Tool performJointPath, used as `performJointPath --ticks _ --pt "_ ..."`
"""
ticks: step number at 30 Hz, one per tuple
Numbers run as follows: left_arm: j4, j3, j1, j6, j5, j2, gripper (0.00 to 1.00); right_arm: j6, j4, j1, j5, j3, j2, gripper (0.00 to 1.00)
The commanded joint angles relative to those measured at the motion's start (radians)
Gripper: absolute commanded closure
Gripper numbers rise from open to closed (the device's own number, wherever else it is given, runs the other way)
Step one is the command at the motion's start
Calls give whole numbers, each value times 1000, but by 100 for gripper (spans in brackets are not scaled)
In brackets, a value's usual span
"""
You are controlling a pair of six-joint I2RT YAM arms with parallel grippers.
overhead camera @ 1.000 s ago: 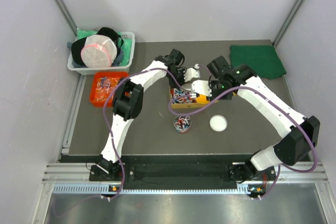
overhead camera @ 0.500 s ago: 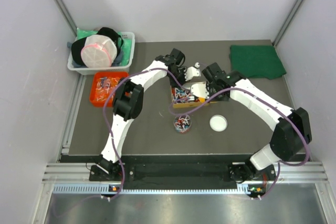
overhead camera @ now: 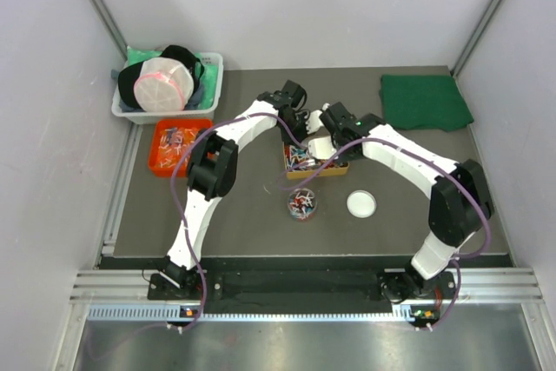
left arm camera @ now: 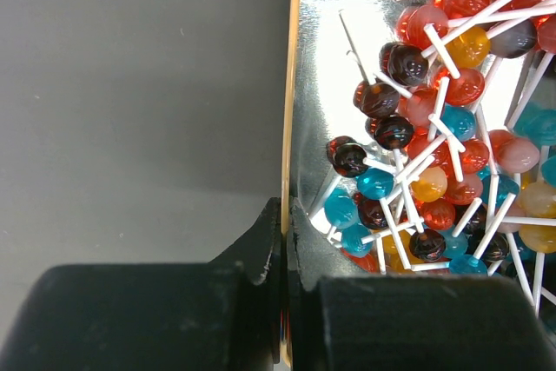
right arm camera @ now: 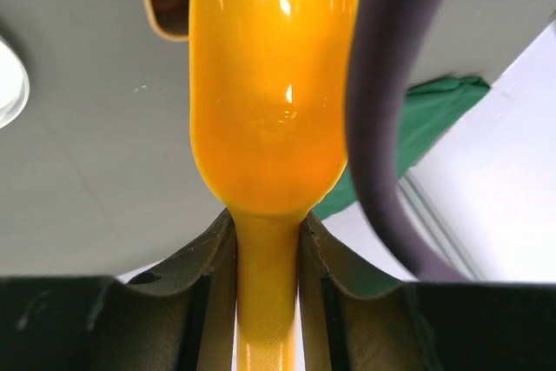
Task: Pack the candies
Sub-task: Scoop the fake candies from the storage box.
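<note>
Purple cable [right arm camera: 382,102] partly hides green cloth [right arm camera: 439,112] beside scoop [right arm camera: 271,84].

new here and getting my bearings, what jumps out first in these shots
Dead centre, a box heaped with bright lollipop candies draws the eye, the left gripper pinching its wall. The right gripper clamps a glossy orange scoop that fills its wrist view.

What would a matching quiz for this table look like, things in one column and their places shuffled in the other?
1 green cloth
2 orange tray
3 white lid
4 orange scoop

A in the right pincer
B far right corner of the table
C on the near side of the white bin
D right of the small jar

Pairs: 1-B, 2-C, 3-D, 4-A
</note>
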Motion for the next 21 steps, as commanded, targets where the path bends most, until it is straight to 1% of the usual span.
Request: performJointPath --ticks 1,3,7,10,12,15,19,21 --pt "58 23 -8 -26 38 -87 100 -65 40 39 78 69 48 100" --pt "59 24 -10 -38 38 -84 100 -73 37 48 81 76 70 100" --pt "65 20 -9 -43 40 -81 100 -71 38 67 34 62 60 100" --pt "65 11 -5 -41 50 -79 100 -56 72 68 -3 22 24 100" --pt "70 6 -4 -45 53 -78 100 -42 118 62 5 3 -5 100" --pt "71 4 -2 -48 69 -78 100 -21 120 44 -40 -9 -36 100" --pt "71 11 -5 -48 63 -75 100 -82 176 42 35 -95 -42 100" --pt "68 9 -4 -46 58 -76 100 -111 196 45 70 -105 -38 100"
